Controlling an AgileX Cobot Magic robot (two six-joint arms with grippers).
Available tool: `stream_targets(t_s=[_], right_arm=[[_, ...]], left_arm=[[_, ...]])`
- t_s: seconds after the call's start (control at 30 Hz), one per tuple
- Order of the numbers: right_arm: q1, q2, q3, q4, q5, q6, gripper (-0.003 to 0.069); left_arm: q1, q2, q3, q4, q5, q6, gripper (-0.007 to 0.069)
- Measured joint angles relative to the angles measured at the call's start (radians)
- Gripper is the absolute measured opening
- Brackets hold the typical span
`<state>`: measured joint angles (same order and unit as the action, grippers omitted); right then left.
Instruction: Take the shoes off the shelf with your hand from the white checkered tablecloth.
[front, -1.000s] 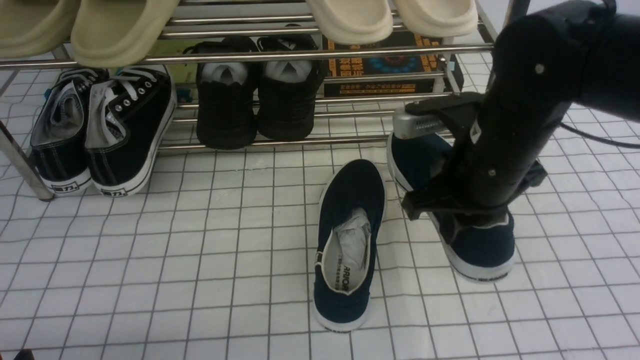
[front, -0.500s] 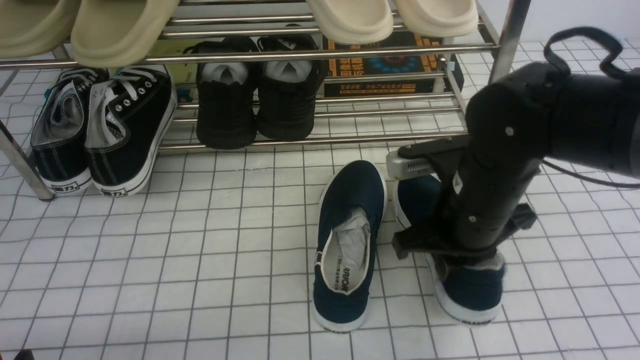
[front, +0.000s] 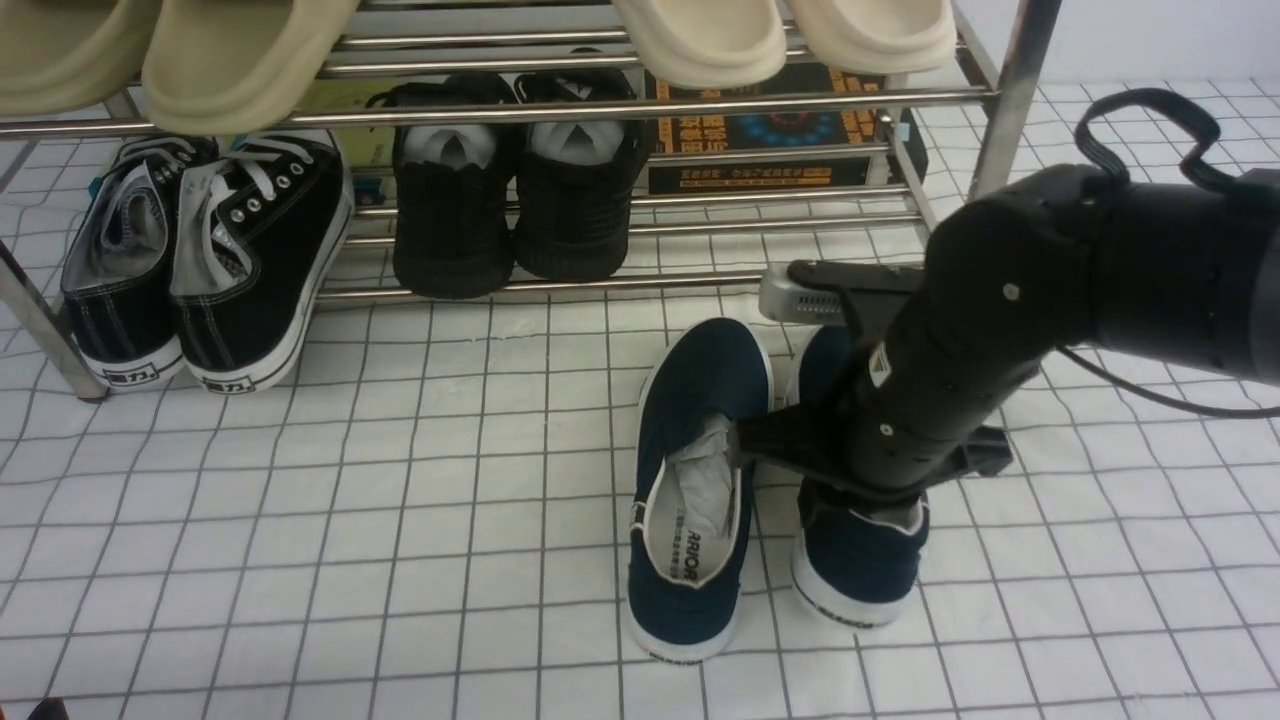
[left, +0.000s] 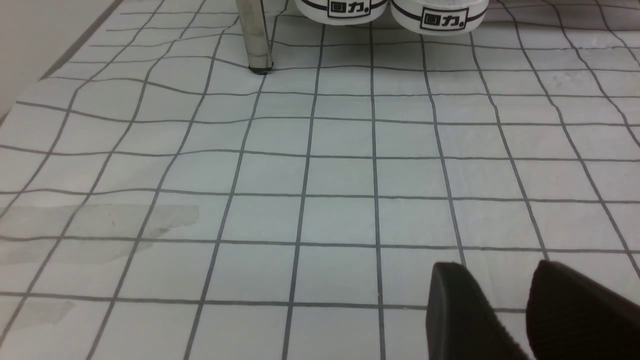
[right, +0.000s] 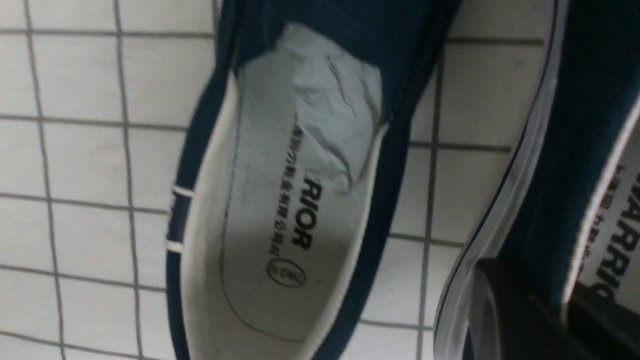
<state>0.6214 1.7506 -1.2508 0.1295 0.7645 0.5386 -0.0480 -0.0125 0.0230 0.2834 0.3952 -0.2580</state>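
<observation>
Right gripper (front: 868, 492) is clamped on the heel-side wall of the gripped shoe (front: 858, 570). In the right wrist view one finger (right: 515, 320) sits outside the white sole edge and the other is inside over the "WARRI" insole print, so the canvas wall is pinched between them. The gripped shoe is off the shelf (front: 650, 100), out over the white checkered tablecloth (front: 400, 500), in front of the lower tier and near the shelf's right leg (front: 1010, 90). Its heel points toward the camera and its toe is hidden under the arm. Can't tell if the sole is touching the cloth. The other navy shoe (front: 700, 470) lies flat on the cloth just to the left of it, roughly parallel, heel toward the camera, with paper stuffing visible; the two are close but a strip of cloth shows between the heels. Left gripper (left: 515, 320) hangs low over bare cloth with its fingers apart and nothing between them, well clear of both navy shoes, facing the shelf's left leg (left: 255, 35). Black lace-up sneakers (front: 200, 260) and black slip-ons (front: 510, 200) are on the lower tier, and beige slippers (front: 240, 60) are on the top tier.
</observation>
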Motion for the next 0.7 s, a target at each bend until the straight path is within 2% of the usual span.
stream_targets(t_s=[0.13,0.2,0.23,0.33,0.43,0.53,0.6,0.63,0.67,0.7], right_arm=[[0.000,0.018,0.000,0.002,-0.019,0.000,0.0083],[0.000,0.029,0.000,0.002,-0.017,0.000,0.0153],[0.000,0.032,0.000,0.002,-0.016,0.000,0.0161],[-0.006,0.035,-0.035,0.003,0.048,-0.029,0.0312],[-0.013,0.014,-0.102,0.008,0.146,-0.125,0.0370],[-0.015,-0.042,-0.190,0.002,0.269,-0.227,0.0323],[-0.016,-0.092,-0.230,-0.023,0.358,-0.278,0.0227],[-0.016,-0.106,-0.233,-0.031,0.366,-0.283,0.0216],[-0.016,-0.171,-0.249,-0.070,0.427,-0.309,0.0107],[-0.016,-0.194,-0.251,-0.091,0.440,-0.314,0.0071]], left_arm=[[0.000,0.000,0.000,0.000,0.000,0.000,0.0239],[0.000,0.000,0.000,0.000,0.000,0.000,0.0240],[0.000,0.000,0.000,0.000,0.000,0.000,0.0240],[0.000,0.000,0.000,0.000,0.000,0.000,0.0240],[0.000,0.000,0.000,0.000,0.000,0.000,0.0240],[0.000,0.000,0.000,0.000,0.000,0.000,0.0240],[0.000,0.000,0.000,0.000,0.000,0.000,0.0240],[0.000,0.000,0.000,0.000,0.000,0.000,0.0240],[0.000,0.000,0.000,0.000,0.000,0.000,0.0240],[0.000,0.000,0.000,0.000,0.000,0.000,0.0240]])
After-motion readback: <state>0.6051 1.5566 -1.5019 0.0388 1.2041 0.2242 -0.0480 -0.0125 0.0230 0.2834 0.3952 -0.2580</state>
